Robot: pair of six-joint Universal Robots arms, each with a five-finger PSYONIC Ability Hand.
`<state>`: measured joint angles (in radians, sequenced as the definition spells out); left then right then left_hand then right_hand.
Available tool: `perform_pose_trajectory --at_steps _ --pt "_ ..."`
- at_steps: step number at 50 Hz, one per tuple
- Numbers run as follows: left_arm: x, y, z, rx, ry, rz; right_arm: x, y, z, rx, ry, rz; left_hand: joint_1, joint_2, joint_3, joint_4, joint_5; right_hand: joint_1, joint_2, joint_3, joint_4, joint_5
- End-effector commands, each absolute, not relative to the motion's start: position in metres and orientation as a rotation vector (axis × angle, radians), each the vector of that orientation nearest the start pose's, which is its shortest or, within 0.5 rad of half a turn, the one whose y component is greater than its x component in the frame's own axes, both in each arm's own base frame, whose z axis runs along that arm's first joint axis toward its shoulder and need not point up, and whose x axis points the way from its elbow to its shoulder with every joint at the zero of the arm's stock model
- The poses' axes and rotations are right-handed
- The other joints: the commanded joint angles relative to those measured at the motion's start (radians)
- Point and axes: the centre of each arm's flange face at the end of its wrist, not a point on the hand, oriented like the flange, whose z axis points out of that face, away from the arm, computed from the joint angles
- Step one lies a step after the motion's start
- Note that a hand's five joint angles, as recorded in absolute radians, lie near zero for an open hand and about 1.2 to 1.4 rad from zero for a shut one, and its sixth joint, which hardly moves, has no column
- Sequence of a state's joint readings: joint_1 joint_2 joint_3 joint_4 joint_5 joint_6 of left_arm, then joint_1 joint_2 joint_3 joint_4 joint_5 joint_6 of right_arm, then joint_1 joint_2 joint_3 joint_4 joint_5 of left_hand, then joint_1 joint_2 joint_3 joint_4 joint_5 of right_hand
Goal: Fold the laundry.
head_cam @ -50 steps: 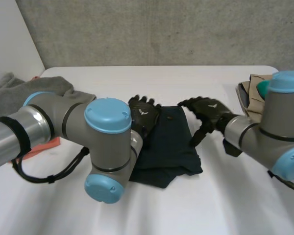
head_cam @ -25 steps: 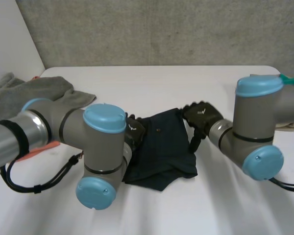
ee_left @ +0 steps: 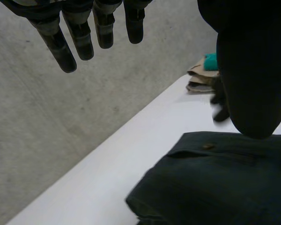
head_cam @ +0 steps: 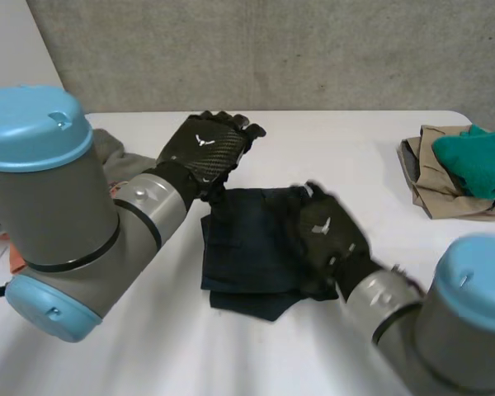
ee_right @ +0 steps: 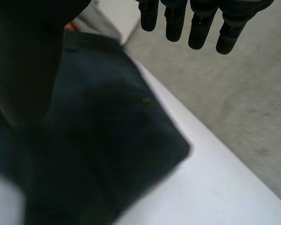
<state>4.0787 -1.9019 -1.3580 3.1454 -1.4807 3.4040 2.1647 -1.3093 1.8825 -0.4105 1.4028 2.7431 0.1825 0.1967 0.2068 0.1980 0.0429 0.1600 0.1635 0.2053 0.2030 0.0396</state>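
Left hand [head_cam: 205, 148]: its fingers [ee_left: 84, 42] are straight and slightly spread, the thumb [ee_left: 248, 70] stands apart from them, and they hold nothing. In the head view it hangs in the upper left of the frame, raised above the far left corner of the cloth [head_cam: 247, 247] and not touching it.

Right hand [head_cam: 322, 235]: its fingers [ee_right: 201, 23] are also straight and empty, with the thumb off to one side. It sits palm down over the right part of the cloth, centre right in the head view. Whether the palm touches the fabric cannot be told.

The cloth is dark and lies folded in a rough square in the middle of the white surface [head_cam: 355, 140]. A small button [ee_left: 207, 146] shows on its upper layer. At the lower edge an under-layer sticks out past the top one, so the fold looks uneven. A pile [head_cam: 454, 173] of tan and teal clothes lies well apart, at the right edge of the frame.

The main risk, as I judge it, is undoing the fold. If the right hand slides sideways while on or just above the cloth, it could drag the top layer and worsen the mismatch. The left thumb, coming down, could hook the far edge and flip it. A wide swing of the right arm might also reach the pile.
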Motion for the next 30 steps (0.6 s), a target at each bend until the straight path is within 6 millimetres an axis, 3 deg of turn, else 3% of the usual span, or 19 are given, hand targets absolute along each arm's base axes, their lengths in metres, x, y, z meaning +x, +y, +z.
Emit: perform_pose_trajectory --at_steps 1,13,27,30 --pt "-0.329 -0.223 0.254 1.237 2.372 -2.245 0.312 -0.175 0.124 -1.237 1.852 -1.831 0.025 0.011 0.001 0.010 -0.010 0.015 0.011 -0.031 -0.028 -0.040" --pt "-0.329 -0.223 0.249 1.243 2.387 -2.226 0.326 -0.203 0.102 -1.351 1.825 -1.985 0.025 0.011 0.001 0.010 -0.010 0.015 0.011 -0.031 -0.028 -0.040" --pt "-0.328 -0.221 0.247 1.246 2.393 -2.218 0.344 -0.228 0.104 -1.299 1.764 -2.077 0.028 0.014 0.004 0.013 -0.007 0.083 0.080 0.038 0.040 0.029" --pt "-0.328 -0.221 0.247 1.246 2.393 -2.218 0.347 -0.232 0.107 -1.278 1.752 -2.095 0.028 0.014 0.004 0.013 -0.007 0.206 0.202 0.161 0.163 0.152"
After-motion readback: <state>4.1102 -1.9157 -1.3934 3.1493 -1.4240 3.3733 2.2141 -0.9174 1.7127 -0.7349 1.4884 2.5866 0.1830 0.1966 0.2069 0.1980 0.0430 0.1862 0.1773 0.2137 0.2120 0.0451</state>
